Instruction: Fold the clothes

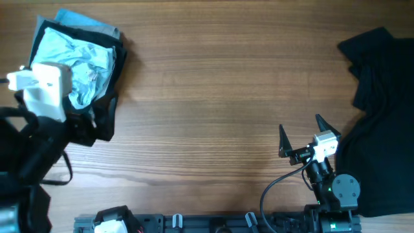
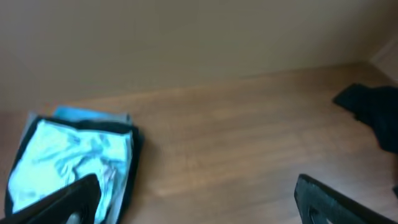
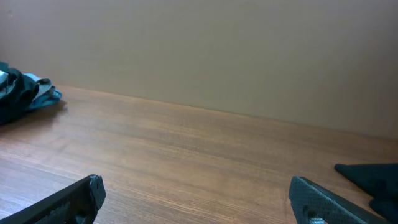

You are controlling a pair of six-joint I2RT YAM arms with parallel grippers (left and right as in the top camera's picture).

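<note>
A pale light-blue T-shirt (image 1: 84,61) lies crumpled on top of a folded black garment (image 1: 103,116) and a grey-blue one (image 1: 87,21) at the table's far left. The pile also shows in the left wrist view (image 2: 68,158) and the right wrist view (image 3: 25,93). A large black garment (image 1: 381,116) lies spread at the right edge, and shows in the left wrist view (image 2: 373,109). My left gripper (image 2: 196,205) is open and empty, hovering high up near the pile. My right gripper (image 1: 303,131) is open and empty over bare wood, left of the black garment (image 3: 373,177).
The wooden table (image 1: 207,84) stretches between the two lots of clothes. The left arm's white wrist block (image 1: 45,87) overlaps the pile. The arms' bases and cables (image 1: 278,188) sit along the front edge.
</note>
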